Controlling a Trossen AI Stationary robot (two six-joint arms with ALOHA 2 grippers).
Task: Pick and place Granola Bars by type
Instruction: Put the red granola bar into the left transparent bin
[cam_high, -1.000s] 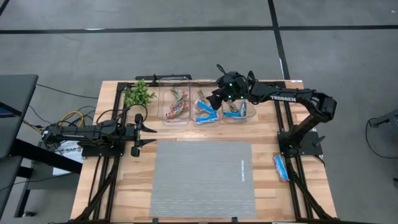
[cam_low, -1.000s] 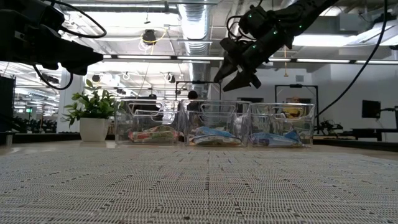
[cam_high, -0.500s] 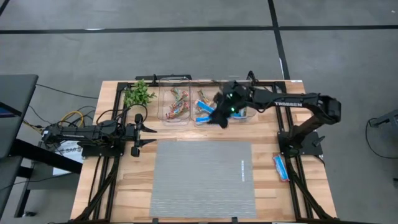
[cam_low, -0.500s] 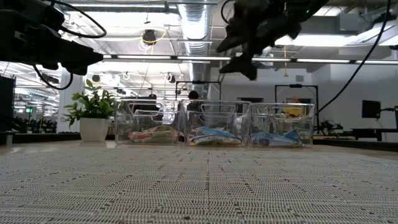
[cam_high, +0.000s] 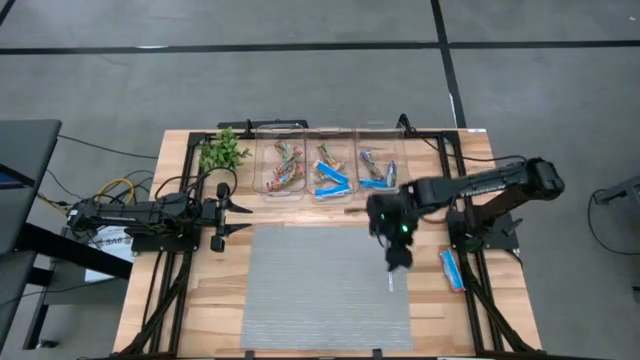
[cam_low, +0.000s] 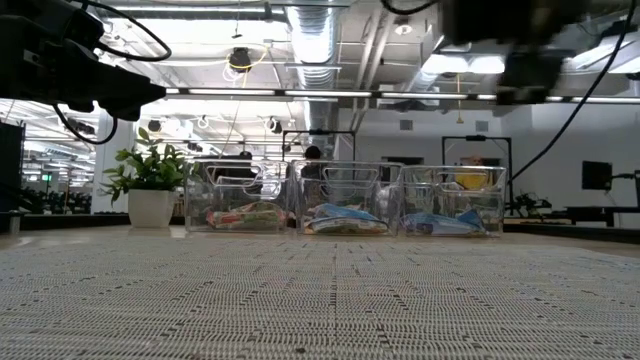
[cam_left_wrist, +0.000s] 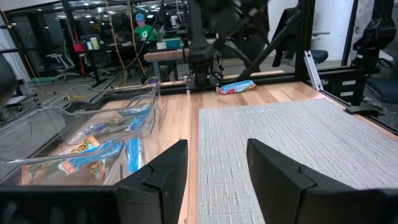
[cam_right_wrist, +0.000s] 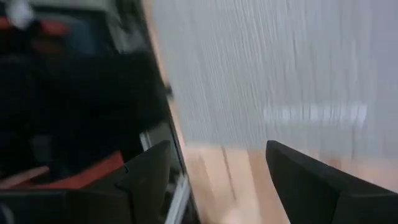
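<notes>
Three clear bins stand in a row at the table's far side, holding Granola Bars: red-green ones in the left bin (cam_high: 282, 168), mixed ones in the middle bin (cam_high: 330, 172), blue ones in the right bin (cam_high: 380, 170). One blue-and-white bar (cam_high: 451, 268) lies flat on the wood near the right arm's base; the left wrist view shows it too (cam_left_wrist: 236, 87). My right gripper (cam_high: 397, 263) hangs open and empty above the right part of the grey mat (cam_high: 320, 290). My left gripper (cam_high: 232, 217) waits open and level at the table's left.
A green plant sprig (cam_high: 222, 152) stands at the far left, beside the bins. The grey mat covers the middle and near part of the table. The black frame rails (cam_high: 470, 270) run along both sides, and the lone blue bar lies beside the right rail.
My right gripper has swung away from above the middle and right bins toward the table's near edge and now hangs over the mat's right part. It has tipped and turned on the way. Its fingers stay open with nothing between them.
</notes>
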